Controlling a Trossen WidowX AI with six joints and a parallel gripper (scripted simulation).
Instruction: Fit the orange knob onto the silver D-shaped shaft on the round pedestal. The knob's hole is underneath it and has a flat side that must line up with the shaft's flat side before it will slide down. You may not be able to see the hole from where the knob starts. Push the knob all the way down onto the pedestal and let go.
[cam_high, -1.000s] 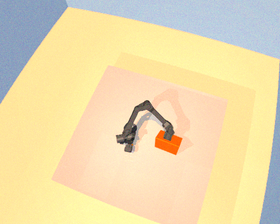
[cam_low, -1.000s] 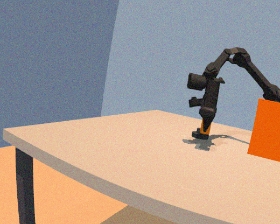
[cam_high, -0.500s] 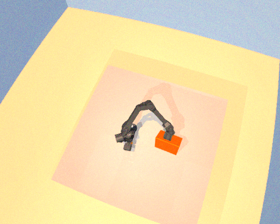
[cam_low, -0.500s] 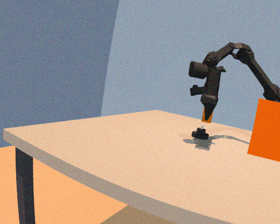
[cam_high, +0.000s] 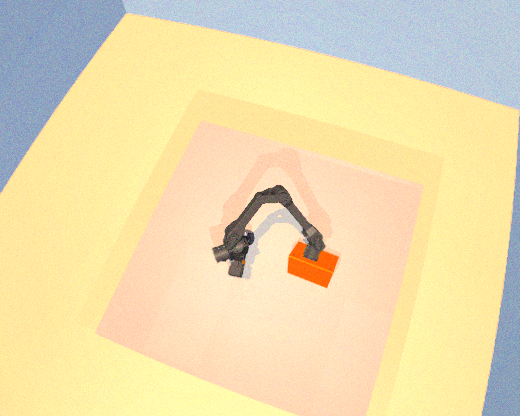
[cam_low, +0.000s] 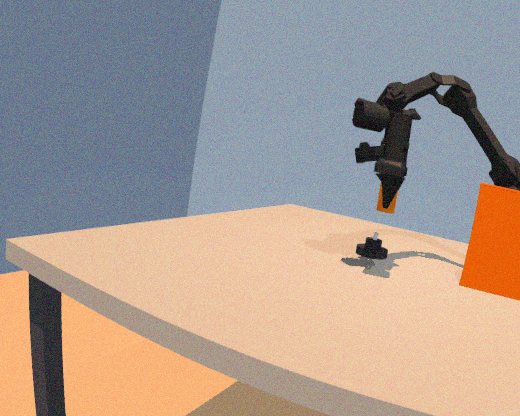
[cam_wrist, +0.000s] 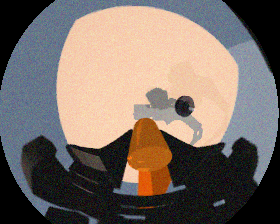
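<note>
The orange knob (cam_low: 381, 204) (cam_wrist: 148, 142) is held upright or nearly so between the fingers, well above the table; only a speck of it shows in the top view. My gripper (cam_low: 387, 204) (cam_wrist: 145, 132) is shut on it. The black round pedestal (cam_low: 371, 250) (cam_wrist: 183, 105) stands on the table, below the knob and slightly left of it in the exterior view, and beyond it to the right in the wrist view. The silver shaft (cam_low: 375, 235) sticks up from the pedestal, free of the knob. The knob's hole and the shaft's flat side cannot be made out.
A large orange box (cam_high: 309, 270) (cam_low: 492, 242) stands at the arm's base. The arm arches from there over the pale table (cam_high: 240, 340) (cam_low: 210, 280). The arm's shadow falls around the pedestal. The table's edge shows at left and front in the exterior view.
</note>
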